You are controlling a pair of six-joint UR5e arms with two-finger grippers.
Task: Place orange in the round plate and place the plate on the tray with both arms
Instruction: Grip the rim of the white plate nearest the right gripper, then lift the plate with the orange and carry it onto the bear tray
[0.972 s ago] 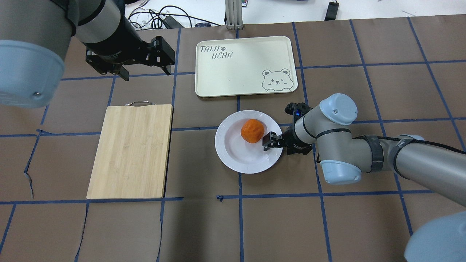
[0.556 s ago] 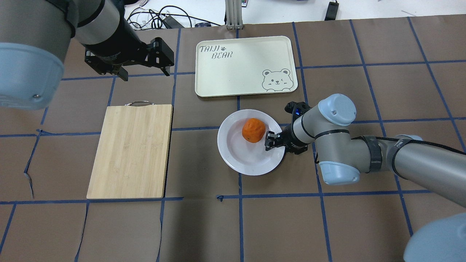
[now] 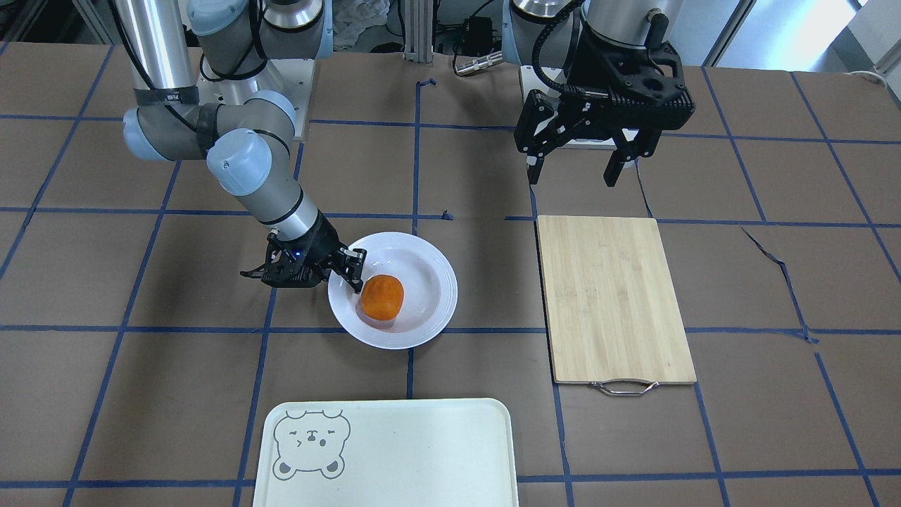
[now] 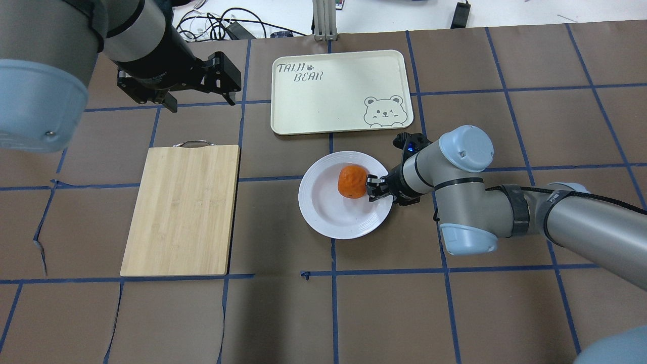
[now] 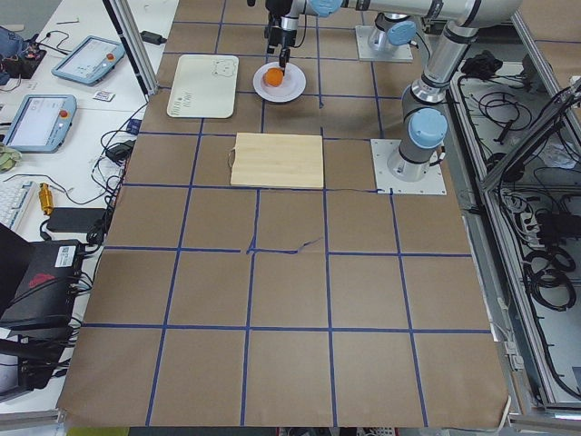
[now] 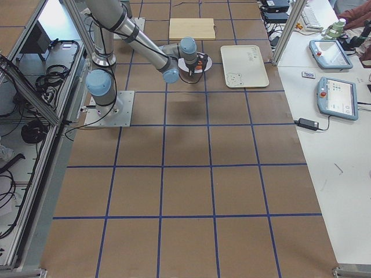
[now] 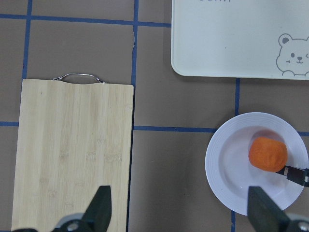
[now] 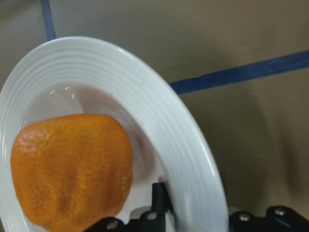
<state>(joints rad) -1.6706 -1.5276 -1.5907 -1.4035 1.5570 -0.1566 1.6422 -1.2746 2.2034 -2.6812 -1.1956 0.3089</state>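
Observation:
The orange (image 4: pixel 352 181) lies in the round plate (image 4: pixel 328 212) on the table, against the side nearest my right gripper (image 4: pixel 374 188). That gripper is shut on the plate's rim. In the right wrist view one finger (image 8: pixel 158 198) sits inside the plate (image 8: pixel 159 111) beside the orange (image 8: pixel 72 169), and the other is hidden under the rim. The tray (image 4: pixel 333 101) lies bare just beyond the plate. My left gripper (image 4: pixel 202 102) hangs open and holds nothing, above the table past the cutting board, far from the plate.
A bamboo cutting board (image 4: pixel 182 210) with a metal handle lies left of the plate. Blue tape lines cross the brown table cover. Cables and a metal post sit beyond the table's far edge, behind the tray.
My right gripper has narrowed onto the plate's rim and pushed in slightly, and now touches the orange. The plate shifted a little. The left arm has barely moved.

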